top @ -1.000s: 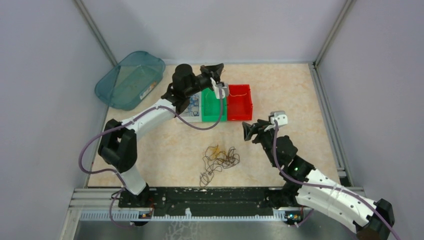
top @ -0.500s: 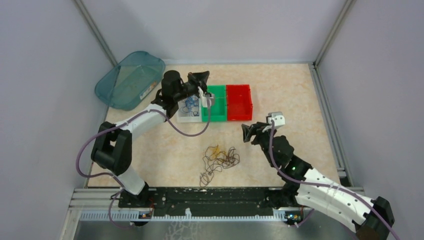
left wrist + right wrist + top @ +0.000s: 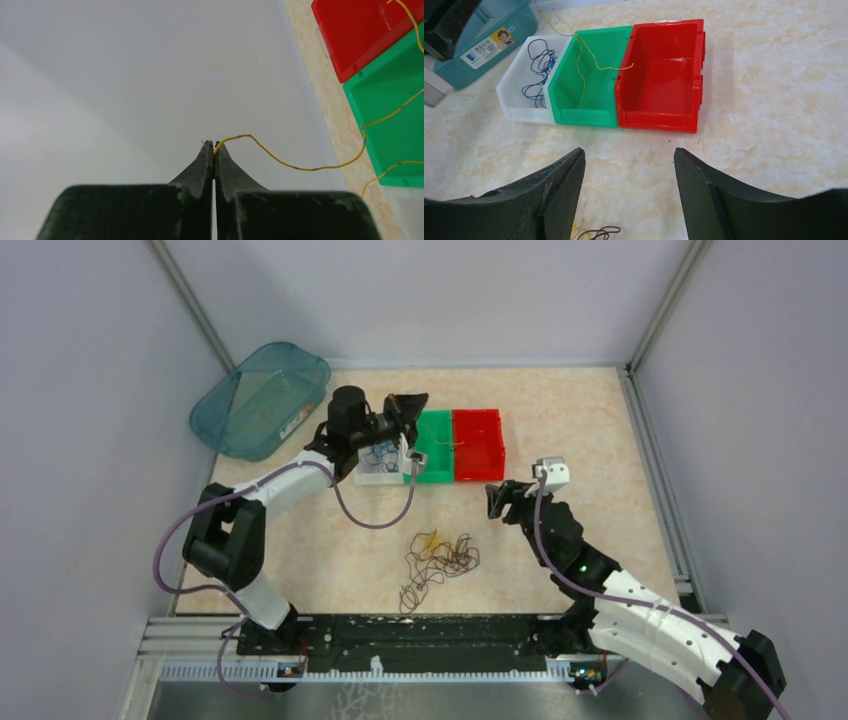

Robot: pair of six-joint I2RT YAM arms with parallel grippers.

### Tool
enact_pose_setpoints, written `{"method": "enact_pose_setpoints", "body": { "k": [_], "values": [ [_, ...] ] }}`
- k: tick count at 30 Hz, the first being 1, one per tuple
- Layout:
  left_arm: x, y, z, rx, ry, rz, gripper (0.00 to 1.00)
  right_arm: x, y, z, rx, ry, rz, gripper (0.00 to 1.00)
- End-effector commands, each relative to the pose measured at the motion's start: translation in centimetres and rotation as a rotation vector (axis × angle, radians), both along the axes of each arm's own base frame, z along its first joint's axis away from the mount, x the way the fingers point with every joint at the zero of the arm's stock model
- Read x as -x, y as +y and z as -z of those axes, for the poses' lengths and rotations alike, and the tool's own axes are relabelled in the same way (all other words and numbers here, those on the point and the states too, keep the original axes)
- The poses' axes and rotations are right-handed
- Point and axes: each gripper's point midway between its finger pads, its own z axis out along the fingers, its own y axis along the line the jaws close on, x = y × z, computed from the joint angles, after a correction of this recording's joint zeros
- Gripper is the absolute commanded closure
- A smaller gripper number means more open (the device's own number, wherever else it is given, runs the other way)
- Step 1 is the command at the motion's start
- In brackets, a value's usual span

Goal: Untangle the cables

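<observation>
A tangle of dark brown and yellow cables [image 3: 438, 558] lies on the table in front of the bins; its edge [image 3: 596, 233] shows at the bottom of the right wrist view. My left gripper [image 3: 408, 408] hangs over the white and green bins, shut on the end of a thin yellow cable [image 3: 300, 169]. That yellow cable [image 3: 591, 52] trails down across the green bin to the red bin's wall. Blue cables [image 3: 538, 70] lie in the white bin. My right gripper [image 3: 497, 502] stands open and empty to the right of the tangle, facing the bins [image 3: 629, 152].
Three bins stand in a row: white [image 3: 372, 474], green [image 3: 432, 462], red [image 3: 478, 462]. A teal basin [image 3: 262, 398] leans at the back left corner. Grey walls enclose the table on three sides.
My left gripper has moved a little left and nearer, above the white and green bins, carrying the yellow cable. The right arm has shifted only slightly.
</observation>
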Motion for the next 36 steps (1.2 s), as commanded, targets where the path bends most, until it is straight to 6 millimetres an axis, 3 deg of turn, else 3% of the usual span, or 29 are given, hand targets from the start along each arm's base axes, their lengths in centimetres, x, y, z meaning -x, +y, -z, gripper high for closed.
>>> {"method": "enact_pose_setpoints", "body": {
  "k": [1, 10, 15, 20, 24, 28, 32, 36],
  "values": [
    [1.8, -2.1, 2.7, -0.109, -0.089, 0.125, 1.0, -0.2, -0.4, -3.4, -0.08, -0.06, 0.016, 0.34],
    [3.3, -3.8, 7.9, -0.262, -0.163, 0.236, 1.0, 0.3, -1.8, -3.0, -0.091, -0.066, 0.047, 0.34],
    [4.9, -4.2, 10.7, -0.308, -0.076, 0.253, 1.0, 0.5, -2.3, -2.8, -0.1, -0.07, 0.058, 0.34],
    [5.1, -4.4, 13.7, -0.381, 0.095, 0.174, 1.0, 0.5, -2.6, -3.0, -0.106, -0.077, 0.064, 0.34],
    [4.6, -4.9, 14.6, -0.422, 0.363, 0.07, 0.87, 0.6, -2.8, -3.1, -0.108, -0.085, 0.067, 0.34],
    [4.5, -4.6, 14.2, -0.426, 0.424, 0.036, 0.79, 0.6, -2.9, -3.1, -0.104, -0.088, 0.07, 0.34],
    [5.1, -3.8, 13.7, -0.447, 0.535, 0.0, 0.45, 0.5, -2.8, -3.3, -0.109, -0.092, 0.064, 0.34],
    [5.7, -3.4, 11.9, -0.435, 0.648, -0.039, 0.13, 0.5, -2.6, -3.7, -0.112, -0.094, 0.055, 0.34]
  ]
}}
